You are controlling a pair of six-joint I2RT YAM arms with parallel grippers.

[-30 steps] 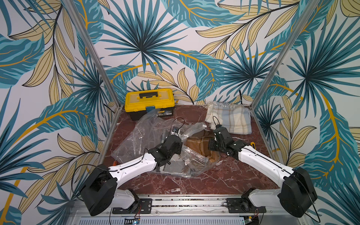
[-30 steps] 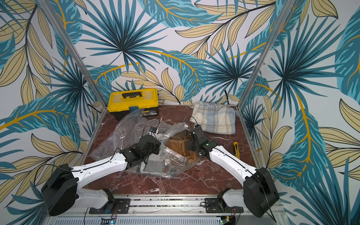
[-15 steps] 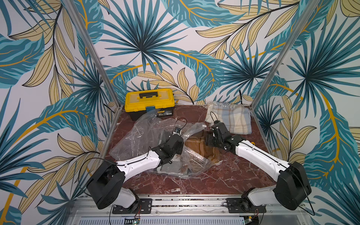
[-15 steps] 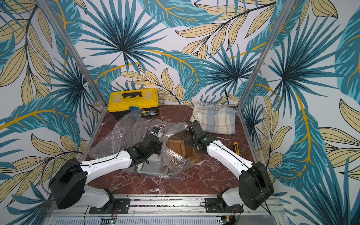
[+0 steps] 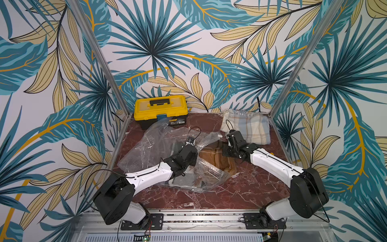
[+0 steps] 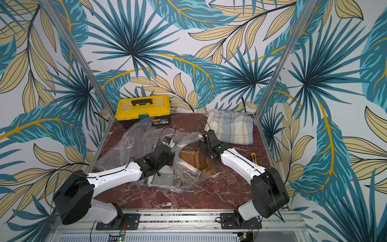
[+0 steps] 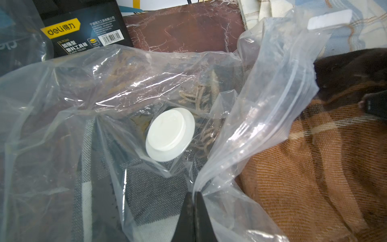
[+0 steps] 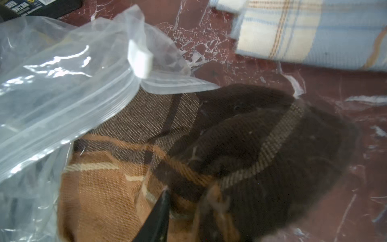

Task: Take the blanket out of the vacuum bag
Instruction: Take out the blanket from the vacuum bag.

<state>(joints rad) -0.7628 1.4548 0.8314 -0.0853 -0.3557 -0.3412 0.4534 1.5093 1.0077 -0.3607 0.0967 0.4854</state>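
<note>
My left claw (image 7: 194, 196) has its two fingers pressed together, with the zip edge (image 7: 272, 104) of the vacuum bag (image 7: 62, 125) pinched between them. I judge that grip is there to anchor the plastic, so the bag does not travel along when the cloth is pulled. Just past the fingertips, the round white valve (image 7: 169, 134) sits on the film. Grey checked fabric and some fringe show through the film around it.

My right claw (image 8: 188, 192) is down on the brown-and-orange blanket (image 8: 240, 136) at the bag's mouth. One finger is sharp against the weave and the claw still stands apart, not yet closed on a fold. The white slider clip (image 8: 139, 58) sits at the end of the zip edge. The mouth gapes beside it, which is why the cloth is bare on this side.

In both top views, the blanket (image 5: 213, 159) lies between the two claws. Its right part is clear of the plastic and its left part is under the crumpled bag (image 5: 150, 150). By my reckoning it is partly out, and a pull to the right against the left claw's hold would free it.

Farther out on the red marble surface (image 5: 240, 192), a pale checked blanket (image 5: 249, 127) lies folded at the back right. A yellow toolbox (image 5: 160, 109) stands at the back left, touching the bag's far edge.
</note>
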